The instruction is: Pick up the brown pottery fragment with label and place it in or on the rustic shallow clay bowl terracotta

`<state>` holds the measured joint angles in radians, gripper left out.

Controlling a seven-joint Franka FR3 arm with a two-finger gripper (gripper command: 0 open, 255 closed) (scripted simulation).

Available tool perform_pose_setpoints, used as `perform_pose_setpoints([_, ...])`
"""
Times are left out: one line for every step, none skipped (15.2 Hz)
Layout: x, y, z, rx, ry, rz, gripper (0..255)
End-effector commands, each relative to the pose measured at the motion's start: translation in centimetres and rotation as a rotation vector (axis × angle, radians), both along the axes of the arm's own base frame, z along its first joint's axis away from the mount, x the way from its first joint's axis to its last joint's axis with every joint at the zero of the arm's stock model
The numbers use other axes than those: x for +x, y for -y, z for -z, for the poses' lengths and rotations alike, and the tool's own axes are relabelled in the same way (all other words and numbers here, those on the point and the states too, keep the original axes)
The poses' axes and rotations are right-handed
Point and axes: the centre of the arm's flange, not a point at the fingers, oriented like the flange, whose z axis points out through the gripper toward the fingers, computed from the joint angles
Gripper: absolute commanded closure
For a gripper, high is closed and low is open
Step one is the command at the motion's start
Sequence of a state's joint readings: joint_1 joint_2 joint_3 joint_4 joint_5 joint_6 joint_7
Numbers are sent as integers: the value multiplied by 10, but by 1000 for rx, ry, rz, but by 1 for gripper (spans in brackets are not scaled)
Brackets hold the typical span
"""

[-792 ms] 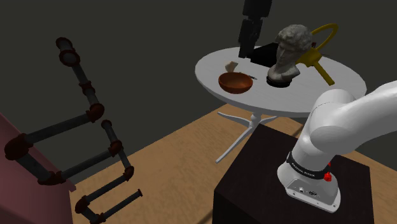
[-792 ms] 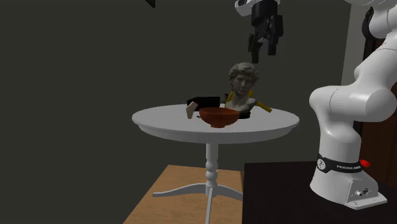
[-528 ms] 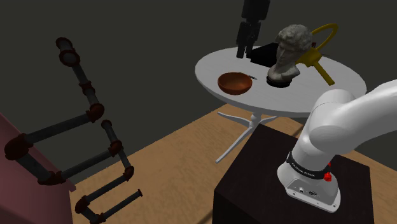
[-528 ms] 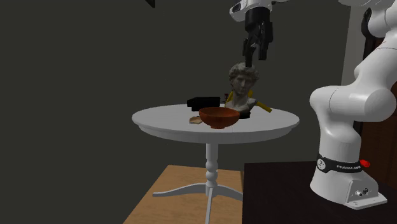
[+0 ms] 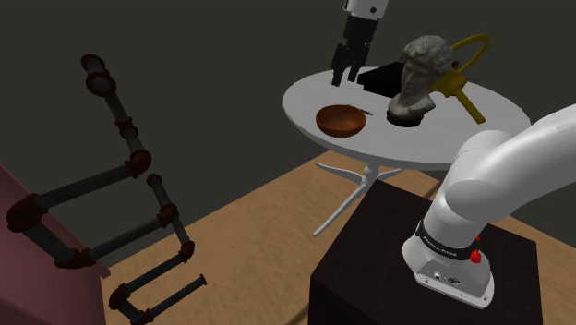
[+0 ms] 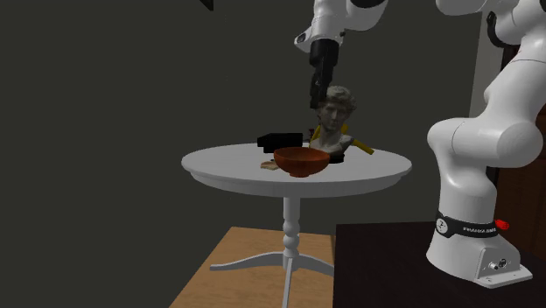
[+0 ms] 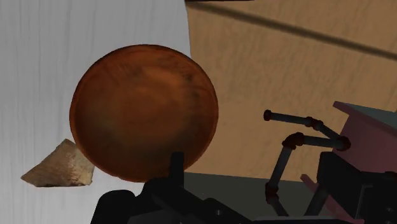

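white table (image 7: 38,63) bears a fragment (image 7: 56,168) partly hidden by the bowl (image 7: 143,111).

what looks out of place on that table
The brown pottery fragment lies on the white table beside the clay bowl, outside it, while the gripper hangs well above it.

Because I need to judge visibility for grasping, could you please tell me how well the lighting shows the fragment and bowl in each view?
Wrist view: evenly lit, the bowl and the tan fragment beside it stand out plainly against the white table. Second exterior view: dim, the fragment just a pale sliver by the bowl. Shoulder view: dim too, table brightest, bowl clear.
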<state>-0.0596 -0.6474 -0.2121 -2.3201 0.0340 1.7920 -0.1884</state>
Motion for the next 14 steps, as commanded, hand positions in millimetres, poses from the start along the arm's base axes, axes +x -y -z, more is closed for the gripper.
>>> perform_pose_setpoints([9, 20, 10, 3, 20, 38, 0])
perform_pose_setpoints([14, 31, 14, 5, 29, 56, 0])
perform_pose_setpoints([18, 41, 19, 7, 37, 74, 0])
perform_pose_setpoints([23, 51, 24, 8, 46, 93, 0])
perform_pose_setpoints([27, 62, 29, 10, 55, 111, 0])
perform_pose_setpoints([31, 73, 34, 12, 64, 130, 0])
perform_pose_setpoints([35, 83, 38, 14, 73, 148, 0])
perform_pose_setpoints([39, 94, 43, 16, 82, 166, 0])
perform_pose_setpoints([43, 105, 48, 18, 91, 185, 0])
perform_pose_setpoints([47, 116, 52, 20, 100, 203, 0])
perform_pose_setpoints([50, 127, 57, 22, 109, 221, 0])
perform_pose_setpoints([53, 138, 62, 24, 118, 240, 0])
perform_pose_setpoints([56, 149, 66, 26, 127, 258, 0])
perform_pose_setpoints([59, 160, 71, 27, 136, 276, 0])
